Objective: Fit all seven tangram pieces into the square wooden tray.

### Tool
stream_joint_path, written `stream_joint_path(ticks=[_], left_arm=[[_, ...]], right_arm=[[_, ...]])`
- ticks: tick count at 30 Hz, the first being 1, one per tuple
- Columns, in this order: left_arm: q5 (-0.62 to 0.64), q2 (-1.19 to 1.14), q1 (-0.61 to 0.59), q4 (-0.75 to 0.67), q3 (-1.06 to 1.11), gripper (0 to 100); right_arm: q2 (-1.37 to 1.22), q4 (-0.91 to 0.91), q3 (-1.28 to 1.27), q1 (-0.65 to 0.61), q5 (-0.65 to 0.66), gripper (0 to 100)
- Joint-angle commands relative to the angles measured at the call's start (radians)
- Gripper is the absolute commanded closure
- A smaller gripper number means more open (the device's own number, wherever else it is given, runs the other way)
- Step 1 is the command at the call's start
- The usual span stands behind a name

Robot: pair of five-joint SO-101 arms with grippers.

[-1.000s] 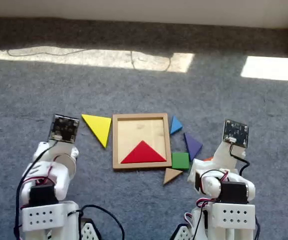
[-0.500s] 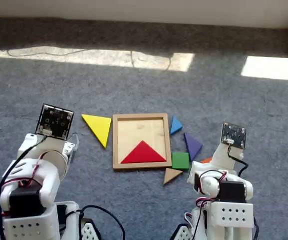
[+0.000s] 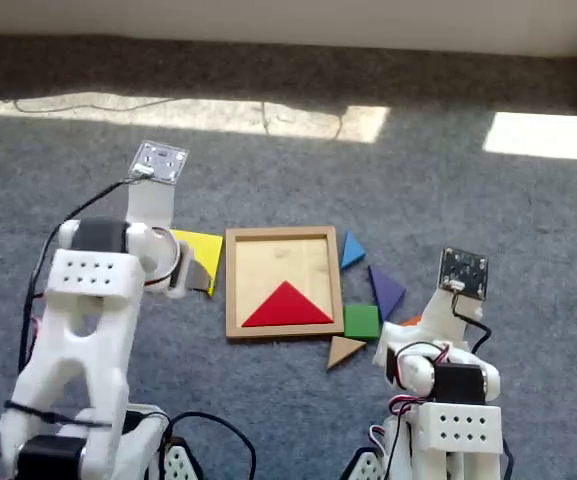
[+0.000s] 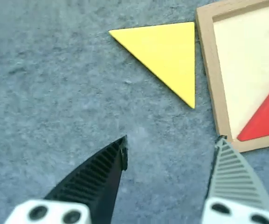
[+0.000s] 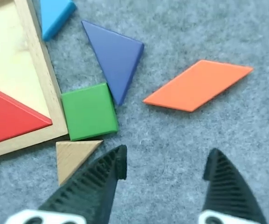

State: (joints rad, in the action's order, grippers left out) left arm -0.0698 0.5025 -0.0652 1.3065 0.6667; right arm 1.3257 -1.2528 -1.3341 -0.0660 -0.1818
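One of seven placed: the big red triangle piece (image 3: 286, 305) sits in the square wooden tray (image 3: 233, 290). My left gripper (image 4: 171, 142), jaws apart, hangs by the flat yellow triangle (image 4: 167, 51) just outside the tray rim. Next move, I'd say: descend, pinch it, carry it in. My right gripper (image 5: 167, 158) is apart too; the surface is grey carpet (image 3: 268, 190) with sun patches (image 3: 538, 135).

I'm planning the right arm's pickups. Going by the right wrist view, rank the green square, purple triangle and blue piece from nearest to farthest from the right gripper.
1. Green square: nearest the right gripper, against the tray near its corner.
2. Purple triangle: just beyond the square, on the carpet.
3. Blue piece: farthest, beside the tray's edge.
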Motion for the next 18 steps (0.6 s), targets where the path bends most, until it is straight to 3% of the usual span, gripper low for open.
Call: stream_joint_path(ticks=[1, 8, 18], left_arm=[[0.12, -0.206, 0.088, -0.127, -0.081, 71], [0.121, -0.449, 0.088, -0.301, -0.122, 72], [0.12, -0.685, -0.015, -0.278, -0.283, 72]], right_arm=[[0.012, 0.048, 0.001, 0.007, -0.002, 85.0], [0.012, 0.054, -0.013, 0.005, -0.002, 85.3], [0.012, 0.054, -0.013, 0.005, -0.002, 85.3]])
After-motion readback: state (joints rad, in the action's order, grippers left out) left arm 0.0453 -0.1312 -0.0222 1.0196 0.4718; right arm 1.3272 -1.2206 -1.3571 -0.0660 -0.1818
